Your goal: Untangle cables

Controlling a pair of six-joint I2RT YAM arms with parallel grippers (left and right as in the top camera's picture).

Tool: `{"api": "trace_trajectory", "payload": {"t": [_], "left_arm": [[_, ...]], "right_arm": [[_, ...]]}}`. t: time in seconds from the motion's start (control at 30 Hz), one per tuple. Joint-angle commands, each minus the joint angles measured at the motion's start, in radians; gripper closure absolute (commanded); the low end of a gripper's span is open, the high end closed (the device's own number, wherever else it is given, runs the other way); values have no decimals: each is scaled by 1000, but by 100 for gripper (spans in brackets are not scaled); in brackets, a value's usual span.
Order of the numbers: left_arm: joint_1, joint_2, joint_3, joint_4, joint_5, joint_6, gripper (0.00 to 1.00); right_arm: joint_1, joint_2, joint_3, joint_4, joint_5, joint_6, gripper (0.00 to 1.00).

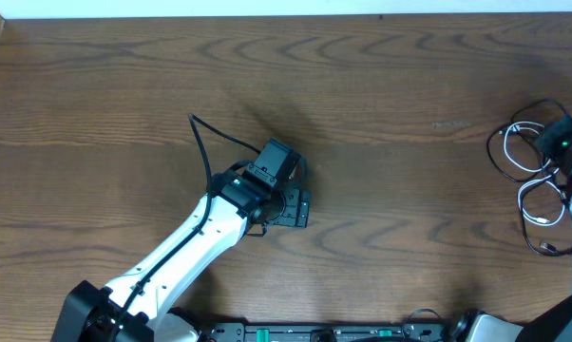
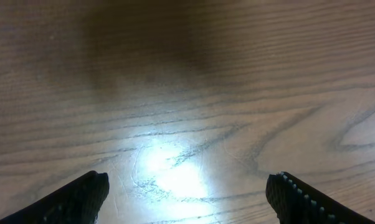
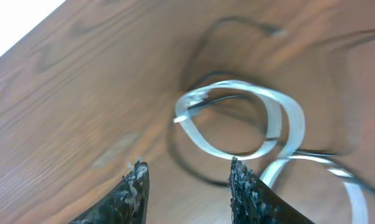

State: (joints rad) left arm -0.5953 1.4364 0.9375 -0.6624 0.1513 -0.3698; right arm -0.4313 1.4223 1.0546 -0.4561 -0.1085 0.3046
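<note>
The cables sit in one loose heap by the right edge of the desk (image 1: 381,85), about halfway along it. The white cable (image 3: 292,107) is flat and ribbon-like, curled into a couple of overlapping loops. The thin black cables (image 1: 492,150) loop around and through it, so it's all still tangled. The right end effector (image 3: 190,190) hangs right over the heap, released, with nothing between its fingers. The left end effector (image 2: 187,205) is spread wide over bare wood near the middle of the desk, well apart from the cables.
</note>
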Motion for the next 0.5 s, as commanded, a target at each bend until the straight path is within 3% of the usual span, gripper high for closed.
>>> {"api": "trace_trajectory", "payload": {"t": [0.0,0.27,0.47], "left_arm": [[6,-6,-2,28,-12,-9,14],[87,-8,29,98,-120,-5,14],[282,-8,87,22,-117,-2,14]], "right_arm": [[78,5,5,-2,-162,-43,61],[342,10,4,-64,-177,-264,58],[497,51,3,-159,-2,-296,42]]}}
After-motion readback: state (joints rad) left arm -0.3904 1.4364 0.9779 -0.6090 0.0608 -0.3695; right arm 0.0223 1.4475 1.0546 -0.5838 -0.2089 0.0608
